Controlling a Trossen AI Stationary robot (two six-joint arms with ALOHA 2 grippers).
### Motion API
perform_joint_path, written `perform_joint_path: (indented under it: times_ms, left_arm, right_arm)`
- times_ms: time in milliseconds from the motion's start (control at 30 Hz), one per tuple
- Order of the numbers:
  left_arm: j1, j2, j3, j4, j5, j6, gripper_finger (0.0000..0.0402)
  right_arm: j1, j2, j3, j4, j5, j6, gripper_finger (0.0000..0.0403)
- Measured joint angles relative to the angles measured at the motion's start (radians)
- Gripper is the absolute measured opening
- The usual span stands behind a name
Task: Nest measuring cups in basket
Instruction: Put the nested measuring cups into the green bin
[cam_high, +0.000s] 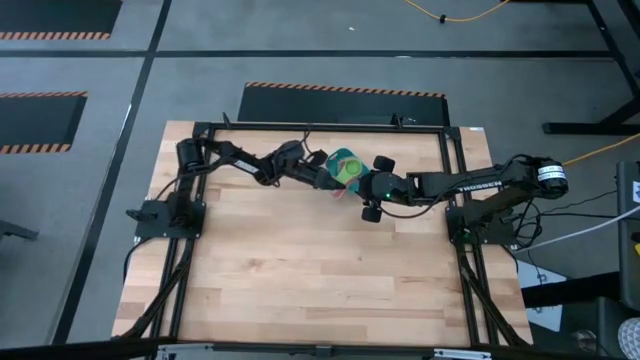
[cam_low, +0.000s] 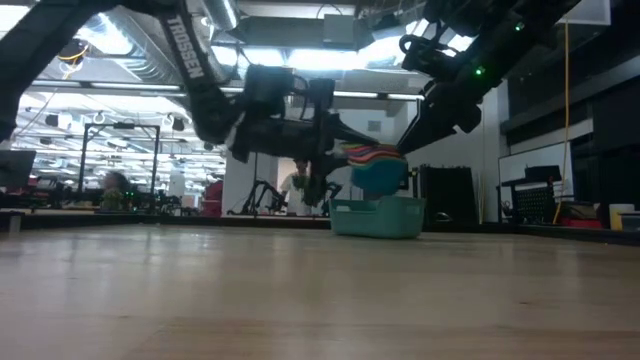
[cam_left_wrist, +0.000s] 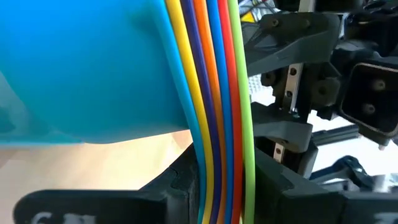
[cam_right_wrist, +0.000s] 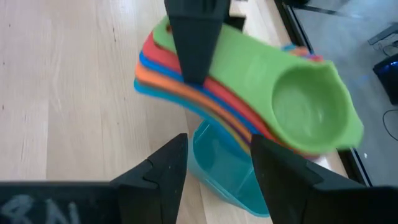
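A nested stack of measuring cups (cam_right_wrist: 261, 93), green on top and light blue at the bottom, hangs just above the teal basket (cam_low: 378, 216). The basket stands on its base at the table's far middle. My left gripper (cam_left_wrist: 224, 199) reaches in from the left and is shut on the stack's handles. My right gripper (cam_right_wrist: 214, 174) hovers open on the stack's right, slanting down, with the stack and the basket (cam_right_wrist: 227, 180) showing beyond the gap between its fingers. In the high view the stack (cam_high: 348, 166) sits over the basket (cam_high: 333, 160). My left gripper pinches the stacked flat handles (cam_left_wrist: 217, 149) between its two fingers, one finger (cam_right_wrist: 193, 43) lying on the green top handle. The fingers come in level from the table's left. The stack is lifted clear, bowls out past the fingers and over the basket, slightly tilted.
A black frame (cam_high: 320, 126) runs around the wooden table top (cam_high: 300, 270). The near half of the table lies bare. The two arms meet closely over the basket at the far middle. Beyond the far edge the room shows shelves and equipment.
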Motion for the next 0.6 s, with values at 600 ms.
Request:
perform_joint_path:
  times_ms: [600]
  left_arm:
    - [0.01,0.092,0.082,-0.022,0.028,-0.118,0.0083]
  right_arm:
    - [0.0,0.0,0.0,-0.017,-0.008,-0.001,0.0182]
